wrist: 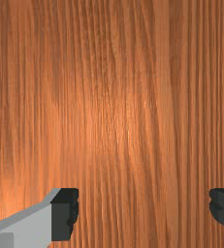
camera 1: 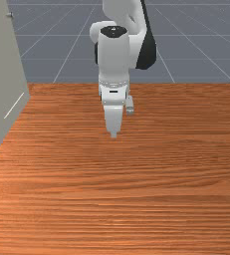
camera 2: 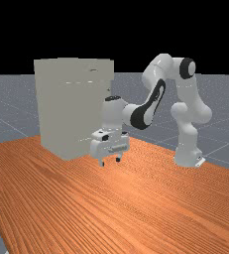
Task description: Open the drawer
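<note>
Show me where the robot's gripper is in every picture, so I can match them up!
Front view: the gripper is near the middle, pointing down.
Far view: the gripper is a bit below the middle, pointing down.
Wrist view: the gripper is at the bottom edge, open.
Landmark in all three: the orange-brown wooden table.

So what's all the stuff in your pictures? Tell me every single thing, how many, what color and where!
Smooth wooden table: one, orange-brown, under the gripper
Tall boxy cabinet: one, pale grey-beige, on the table, at the front view's left
Small knob-like handle: at least one, grey, high on the cabinet
Flat floor with thin pale lines: one, blue-grey, beyond the table
Plain backdrop: one, black, across the far view's top
My jointed arm: one, white with black parts, at the far view's right
My gripper: one, two open dark-tipped fingers, above the table
</note>
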Controlling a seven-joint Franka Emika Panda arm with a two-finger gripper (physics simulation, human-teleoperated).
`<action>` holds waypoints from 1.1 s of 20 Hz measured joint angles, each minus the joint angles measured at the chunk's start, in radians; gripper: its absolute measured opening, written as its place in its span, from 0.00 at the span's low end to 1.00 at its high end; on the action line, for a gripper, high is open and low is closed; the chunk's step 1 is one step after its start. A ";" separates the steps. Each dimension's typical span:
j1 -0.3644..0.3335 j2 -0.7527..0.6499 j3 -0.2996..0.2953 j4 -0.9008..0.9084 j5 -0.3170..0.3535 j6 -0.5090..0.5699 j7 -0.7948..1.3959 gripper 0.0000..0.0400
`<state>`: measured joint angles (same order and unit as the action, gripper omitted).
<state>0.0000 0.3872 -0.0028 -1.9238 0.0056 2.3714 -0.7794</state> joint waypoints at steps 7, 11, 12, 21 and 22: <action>0.004 -0.204 -0.101 -0.214 -0.042 -0.064 0.371 0.35; -0.002 -0.329 -0.155 -0.304 -0.054 -0.076 1.135 0.05; 0.003 -0.334 -0.158 -0.309 -0.057 -0.079 1.287 0.03; 0.013 -0.343 -0.160 -0.318 -0.067 -0.085 1.523 0.00; 0.013 -0.349 -0.160 -0.319 -0.069 -0.086 1.525 0.00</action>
<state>0.0129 0.0382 -0.1633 -2.2426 -0.0638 2.2856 0.7461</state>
